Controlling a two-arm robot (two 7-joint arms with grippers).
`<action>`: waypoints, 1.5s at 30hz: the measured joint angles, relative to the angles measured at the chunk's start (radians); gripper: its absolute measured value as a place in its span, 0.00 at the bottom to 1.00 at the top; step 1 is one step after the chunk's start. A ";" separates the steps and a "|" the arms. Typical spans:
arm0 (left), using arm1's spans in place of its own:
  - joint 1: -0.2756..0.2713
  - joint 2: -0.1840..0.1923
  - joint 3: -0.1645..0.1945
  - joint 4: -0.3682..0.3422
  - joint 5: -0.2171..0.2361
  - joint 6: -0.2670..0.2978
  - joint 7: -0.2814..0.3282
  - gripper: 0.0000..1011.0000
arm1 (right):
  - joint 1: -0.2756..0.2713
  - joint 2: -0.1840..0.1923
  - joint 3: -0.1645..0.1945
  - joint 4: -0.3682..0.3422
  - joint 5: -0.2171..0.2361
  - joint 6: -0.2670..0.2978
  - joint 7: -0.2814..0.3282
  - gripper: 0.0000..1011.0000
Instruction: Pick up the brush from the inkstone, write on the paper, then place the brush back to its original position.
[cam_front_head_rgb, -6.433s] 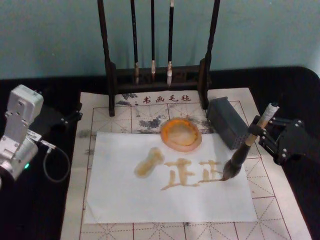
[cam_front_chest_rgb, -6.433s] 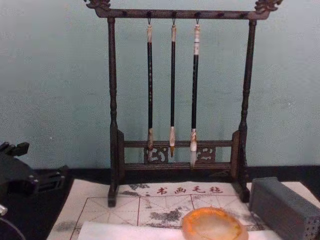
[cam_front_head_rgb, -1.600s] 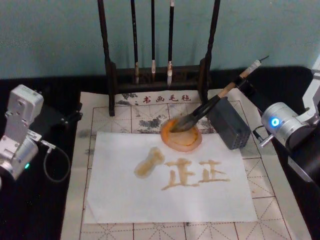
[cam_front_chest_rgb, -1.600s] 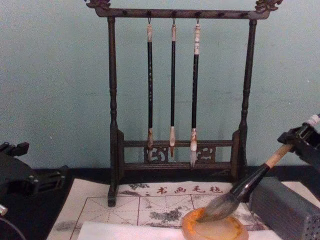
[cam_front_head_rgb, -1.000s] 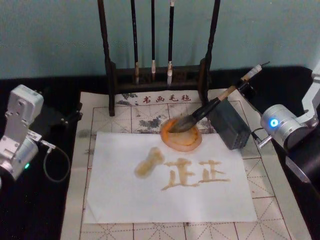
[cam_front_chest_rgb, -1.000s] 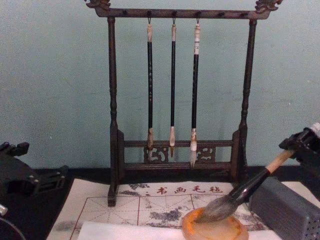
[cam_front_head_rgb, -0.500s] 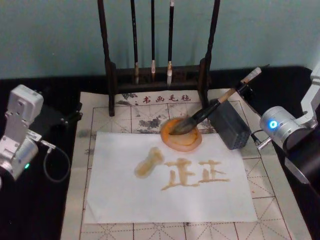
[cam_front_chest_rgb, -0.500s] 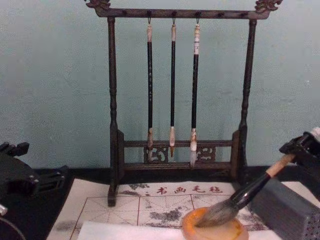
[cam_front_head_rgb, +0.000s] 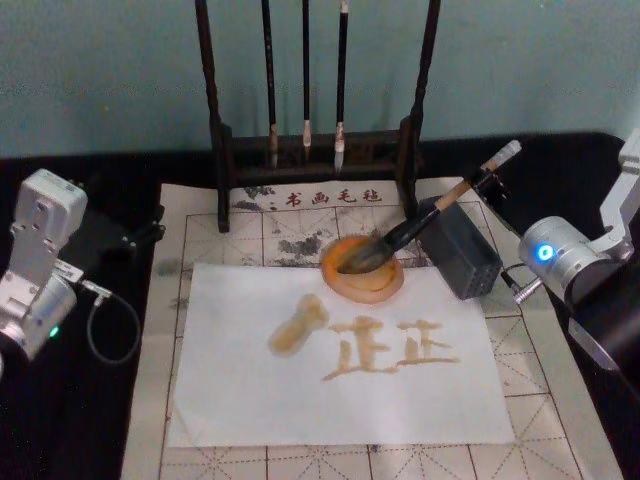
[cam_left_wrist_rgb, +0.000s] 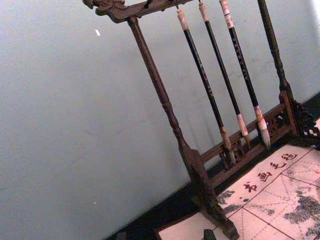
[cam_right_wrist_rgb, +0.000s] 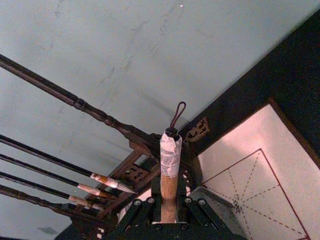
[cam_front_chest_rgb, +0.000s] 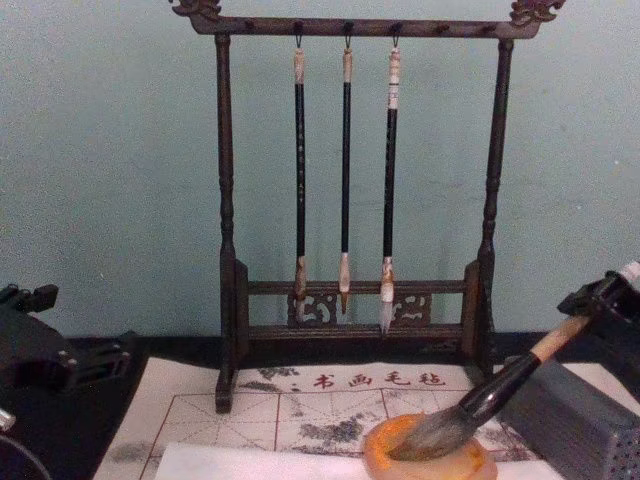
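Writing done, we're setting the brush down.

Characters show on the paper (cam_front_head_rgb: 250, 400); our right gripper (cam_front_head_rgb: 484, 183) pinches the brush (cam_front_head_rgb: 405, 235), tuft in the inkstone (cam_front_head_rgb: 362, 283). Only release remains. Left gripper (cam_front_chest_rgb: 40, 350) parked; fingers unclear.

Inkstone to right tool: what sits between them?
The grey perforated block sits between the inkstone and right tool; the brush crosses above it, head view.

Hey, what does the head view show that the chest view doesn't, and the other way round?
Head view alone: the written characters on the paper. Chest view alone: the rack's top bar where the three thin brushes hang. Both: the brush, bristles in the inkstone, handle held by the right claw.
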 joint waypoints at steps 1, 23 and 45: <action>0.000 0.000 0.000 0.000 0.000 0.000 0.000 0.99 | 0.000 0.001 -0.002 0.000 0.000 -0.001 -0.001 0.18; 0.000 0.000 0.000 0.000 0.000 0.000 0.000 0.99 | 0.001 0.001 -0.003 0.000 -0.002 -0.002 -0.003 0.21; 0.000 0.000 0.000 0.000 0.000 0.000 0.000 0.99 | 0.001 0.001 -0.002 0.000 -0.002 -0.001 -0.001 0.89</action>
